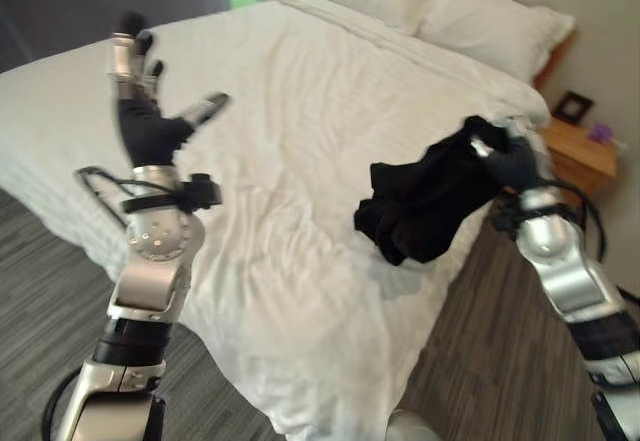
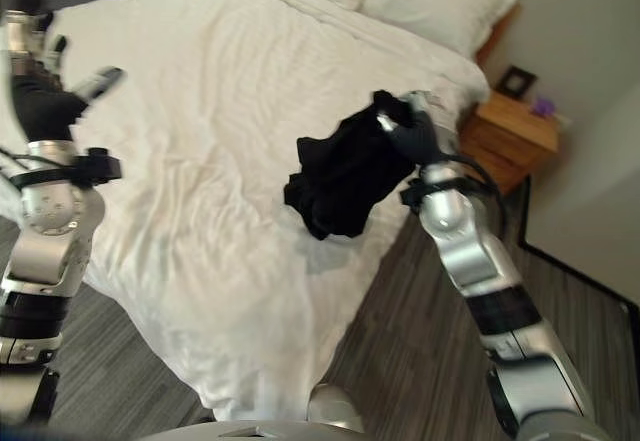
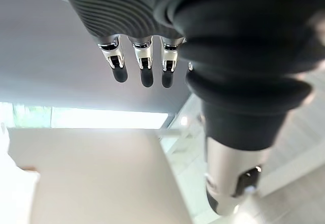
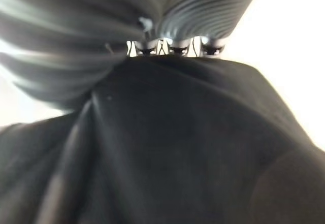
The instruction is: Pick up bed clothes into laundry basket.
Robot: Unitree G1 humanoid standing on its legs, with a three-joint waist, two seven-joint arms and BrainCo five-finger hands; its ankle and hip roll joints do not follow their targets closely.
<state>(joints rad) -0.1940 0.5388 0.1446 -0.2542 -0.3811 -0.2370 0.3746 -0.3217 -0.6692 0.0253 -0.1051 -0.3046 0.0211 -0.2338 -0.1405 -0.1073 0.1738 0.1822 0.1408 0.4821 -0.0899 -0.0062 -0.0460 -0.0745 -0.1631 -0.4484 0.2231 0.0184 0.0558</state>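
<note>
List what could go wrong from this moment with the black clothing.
1. The right robot hand grips the black garment at one bunched end; most of it hangs loose, so it may slip out.
2. The dangling part hangs near the white bed edge and could drag or snag there.
3. The left robot hand is raised, open, giving no support.

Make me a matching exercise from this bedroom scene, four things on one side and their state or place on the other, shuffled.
Things:
1. left hand
2. right hand
3. black garment
4. pillows

States or places:
A. at the head of the bed
B. hanging above the bed's edge
C. raised, fingers straight, holding nothing
D. closed on dark cloth

Pairs: 1-C, 2-D, 3-B, 4-A
</note>
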